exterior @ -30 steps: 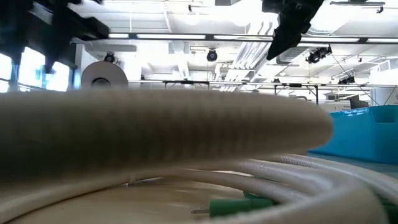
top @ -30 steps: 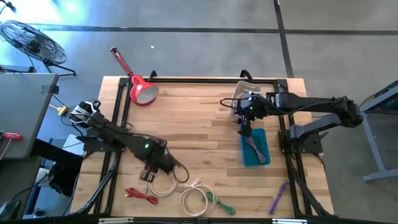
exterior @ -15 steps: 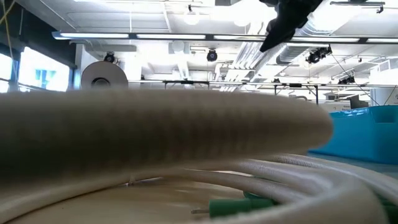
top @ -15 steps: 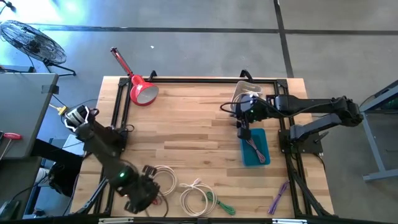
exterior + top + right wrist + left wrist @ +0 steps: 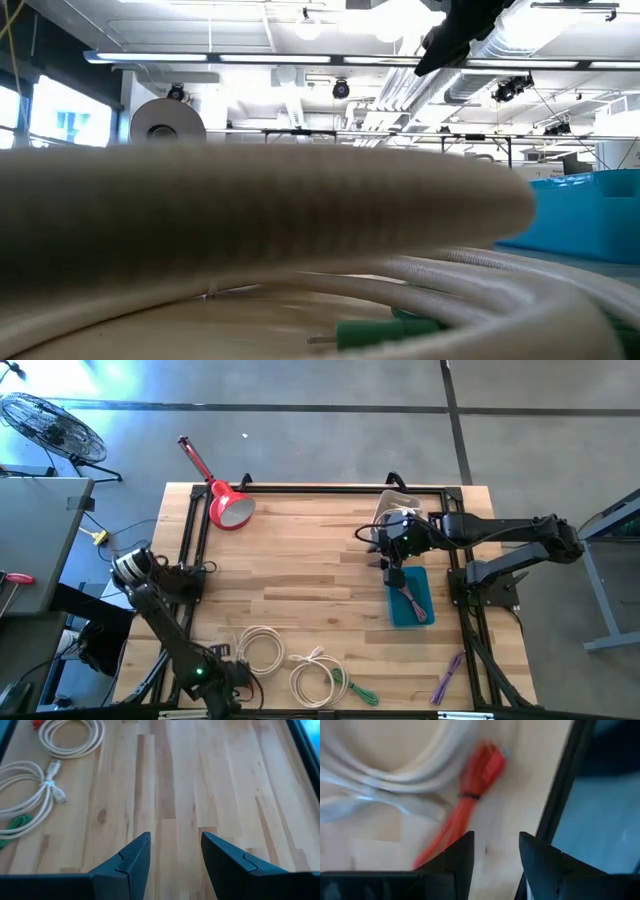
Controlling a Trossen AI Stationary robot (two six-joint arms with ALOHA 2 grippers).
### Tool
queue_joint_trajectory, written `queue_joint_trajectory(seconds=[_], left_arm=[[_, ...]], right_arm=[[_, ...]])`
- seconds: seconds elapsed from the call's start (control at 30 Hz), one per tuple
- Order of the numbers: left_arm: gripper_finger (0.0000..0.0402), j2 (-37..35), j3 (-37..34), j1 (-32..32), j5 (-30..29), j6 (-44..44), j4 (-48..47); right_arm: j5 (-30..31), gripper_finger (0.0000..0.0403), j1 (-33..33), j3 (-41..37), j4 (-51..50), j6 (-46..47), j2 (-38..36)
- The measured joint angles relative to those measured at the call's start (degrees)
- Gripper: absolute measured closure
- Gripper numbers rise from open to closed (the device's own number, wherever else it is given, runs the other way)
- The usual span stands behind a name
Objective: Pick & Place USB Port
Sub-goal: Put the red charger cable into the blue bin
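My left gripper (image 5: 495,851) is open and hangs low over the table's near-left corner (image 5: 222,680). A red cable bundle (image 5: 472,790) lies on the wood just ahead of its fingers, beside a white cable (image 5: 380,775). In the high view the arm hides the red cable. My right gripper (image 5: 393,570) is open and hovers over the wood left of the far end of the blue bin (image 5: 412,600), which holds a purple cable (image 5: 410,598). Its wrist view shows bare wood between its fingers (image 5: 175,855). In the low view it shows at the top (image 5: 462,30).
Two white coiled cables (image 5: 262,650) (image 5: 315,680) and a green cable (image 5: 352,690) lie near the near edge. Another purple cable (image 5: 447,675) lies by the right frame. A red lamp-like object (image 5: 228,507) sits at the far-left corner. A white cable (image 5: 260,215) blocks most of the low view.
My left arm has swung from the middle of the near half toward the near-left corner and come down over the red cable, which it now covers in the high view. My right gripper has stayed over the wood left of the bin's far end.
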Motion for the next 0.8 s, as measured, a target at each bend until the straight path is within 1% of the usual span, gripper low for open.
queue_joint_trajectory(seconds=[0.07, 0.1, 0.2, 0.27, 0.43, 0.6, 0.8], left_arm=[[0.0252, 1.8, 0.0, 0.0, 3.5, 5.4, 1.3], [0.0252, 2.5, 0.0, 0.0, 4.3, 7.5, 1.4], [0.0252, 4.3, 0.0, 0.0, 4.2, 12.0, 1.2], [0.0252, 5.0, 0.0, 0.1, 3.9, 13.6, 0.1], [0.0252, 5.8, 0.0, 0.9, 3.7, 12.2, -0.5], [0.0252, 5.8, 0.0, 0.8, -0.7, 11.2, -0.2], [0.0252, 5.8, 0.0, 0.9, -1.1, 11.2, -2.0]], right_arm=[[-0.1, 0.0238, 0.7, 0.0, 0.0, 0.0, 0.0], [-0.1, 0.0239, 1.1, 0.0, 0.0, 0.0, 0.0], [-0.1, 0.0242, 2.6, 0.0, -0.1, -0.4, 0.0], [-0.1, 0.0242, 3.5, 0.0, -0.1, -0.4, 0.0], [-0.1, 0.0242, 5.6, 0.0, 0.0, -0.6, 0.0], [0.3, 0.0242, 6.6, 0.0, 0.2, -1.5, 0.0], [0.4, 0.0242, 6.5, 0.0, 0.2, -1.5, 0.0]])
